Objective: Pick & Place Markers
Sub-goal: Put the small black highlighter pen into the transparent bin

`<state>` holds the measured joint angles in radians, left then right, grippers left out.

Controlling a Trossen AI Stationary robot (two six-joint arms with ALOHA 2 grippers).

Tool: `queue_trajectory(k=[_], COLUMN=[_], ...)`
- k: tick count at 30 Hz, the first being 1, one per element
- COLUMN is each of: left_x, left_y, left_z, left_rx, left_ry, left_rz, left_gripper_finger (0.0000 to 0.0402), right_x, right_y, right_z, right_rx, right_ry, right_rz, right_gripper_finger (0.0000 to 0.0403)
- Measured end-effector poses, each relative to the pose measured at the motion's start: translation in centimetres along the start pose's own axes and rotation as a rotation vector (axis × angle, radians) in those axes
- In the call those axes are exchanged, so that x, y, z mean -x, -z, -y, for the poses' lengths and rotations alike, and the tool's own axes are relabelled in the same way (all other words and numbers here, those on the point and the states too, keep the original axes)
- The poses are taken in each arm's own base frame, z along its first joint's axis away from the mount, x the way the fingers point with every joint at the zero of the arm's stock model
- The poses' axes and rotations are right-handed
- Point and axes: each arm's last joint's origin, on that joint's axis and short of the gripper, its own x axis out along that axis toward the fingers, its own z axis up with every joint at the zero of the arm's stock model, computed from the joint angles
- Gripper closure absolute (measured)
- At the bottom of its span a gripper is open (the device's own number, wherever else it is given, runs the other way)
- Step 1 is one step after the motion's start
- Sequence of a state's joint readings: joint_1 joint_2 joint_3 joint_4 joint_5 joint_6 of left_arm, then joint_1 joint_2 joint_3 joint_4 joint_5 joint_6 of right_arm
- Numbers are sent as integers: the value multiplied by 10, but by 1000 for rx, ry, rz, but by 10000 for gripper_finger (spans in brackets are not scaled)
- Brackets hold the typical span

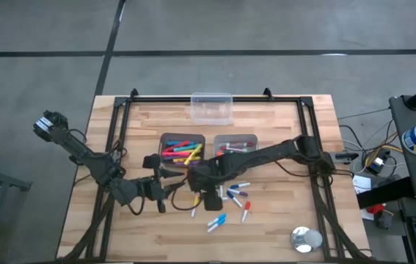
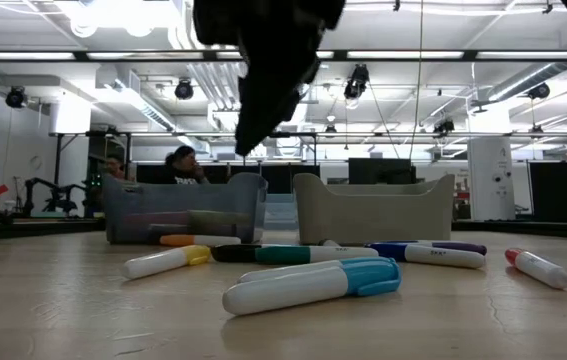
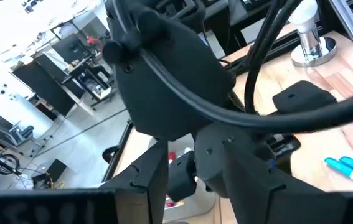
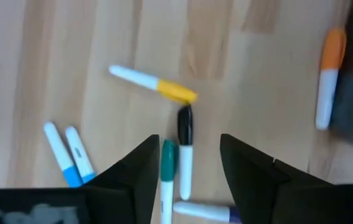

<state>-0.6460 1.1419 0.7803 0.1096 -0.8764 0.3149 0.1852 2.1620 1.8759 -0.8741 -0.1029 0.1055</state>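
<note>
Several markers lie loose on the wooden table in front of two bins: a yellow-capped one, a black-capped one, a green-capped one, two blue-capped ones and an orange-capped one. The left bin holds several bright markers; the right bin holds a few. My right gripper hangs open above the black and green markers, pointing steeply down and touching nothing. My left gripper stands open, clear of the table, left of the right one.
A clear empty tub stands at the far edge and a white bulb on a round silver stand at the near right corner. Black frame rails run along the table's sides. More markers lie nearer the front. People sit in the room behind.
</note>
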Motion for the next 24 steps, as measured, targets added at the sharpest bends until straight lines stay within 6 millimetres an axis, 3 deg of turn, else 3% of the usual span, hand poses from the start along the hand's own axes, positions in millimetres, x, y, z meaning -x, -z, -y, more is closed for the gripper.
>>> queue_trajectory(k=[6,12,24], left_x=[0,-1,-1], left_y=[3,2,2], left_z=[1,1,1], left_rx=[-3,1,1], left_ry=[12,7,9], left_rz=[-18,-15,-15], left_gripper_finger=[260,260,260], right_x=[-22,-43,-63], right_y=[21,28,44], right_z=[6,8,11], right_rx=[-68,-63,-84], right_ry=[13,1,-3], right_rz=[-83,-17,2], right_gripper_finger=[248,258,262])
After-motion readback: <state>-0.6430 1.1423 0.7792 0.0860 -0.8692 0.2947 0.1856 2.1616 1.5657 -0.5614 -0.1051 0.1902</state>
